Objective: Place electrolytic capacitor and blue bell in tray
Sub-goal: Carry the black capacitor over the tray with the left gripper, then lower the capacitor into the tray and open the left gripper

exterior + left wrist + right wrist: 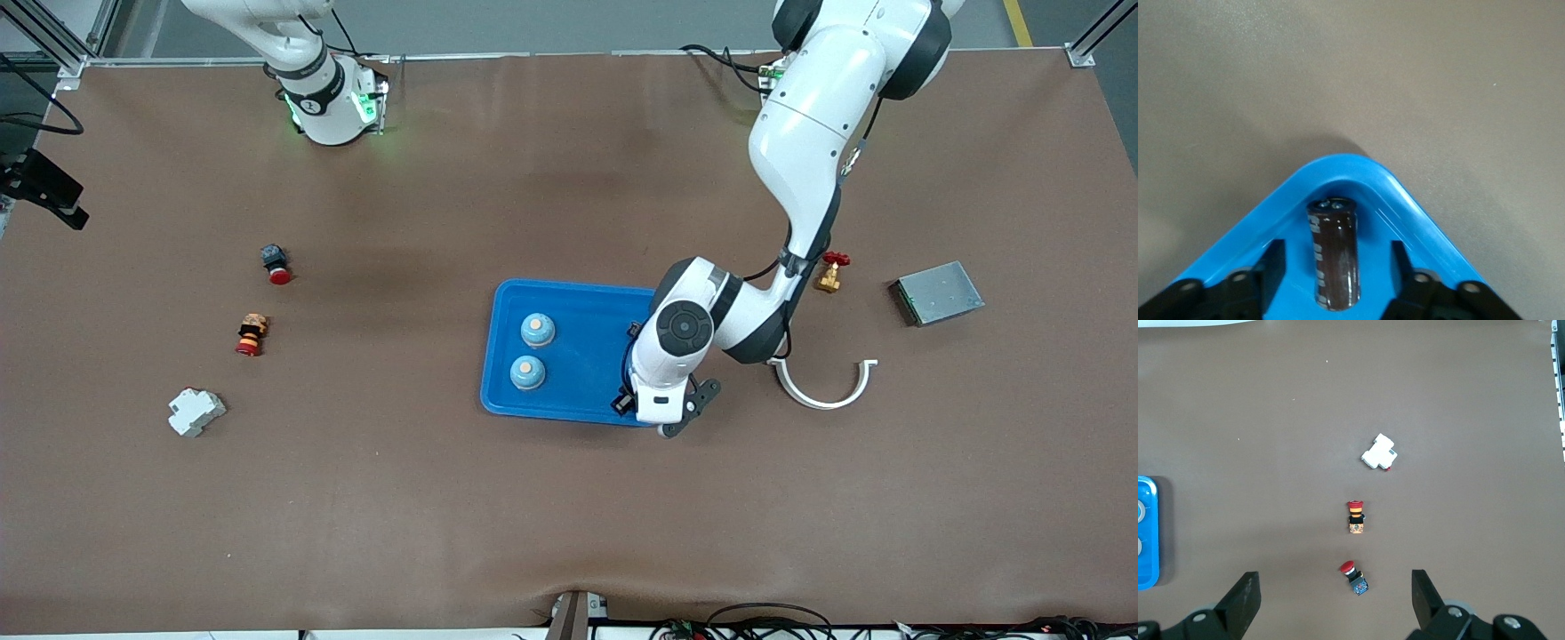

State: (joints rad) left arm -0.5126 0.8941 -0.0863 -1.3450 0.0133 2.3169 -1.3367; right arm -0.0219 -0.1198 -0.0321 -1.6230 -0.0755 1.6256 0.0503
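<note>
While the left gripper (pixel 1335 273) hung low over the corner of the tray (pixel 578 307) nearest the front camera at the left arm's end, the electrolytic capacitor (pixel 1335 257) lay on its side on the blue floor between the spread fingers (pixel 1271 270), with a gap on each side and neither pad touching it. One end of the dark cylinder pointed into the rounded corner, close to the raised rim. Two blue bells (pixel 537 329) (pixel 527 372) stood in the tray toward the right arm's end, well apart from the capacitor, leaving bare blue floor between them. Outside that corner the brown table (pixel 569 516) was bare. A white curved clip (pixel 822 387) lay just beside the tray toward the left arm's end, with a small brass valve (pixel 831 271) and a grey metal box (pixel 938 293) farther from the front camera. The front view hid the capacitor under the arm's wrist; only the left wrist view showed it. The right gripper (pixel 1335 597) waited, its jaws wide and empty, over the table near two red-capped toy figures and a white block (pixel 1379 452).
</note>
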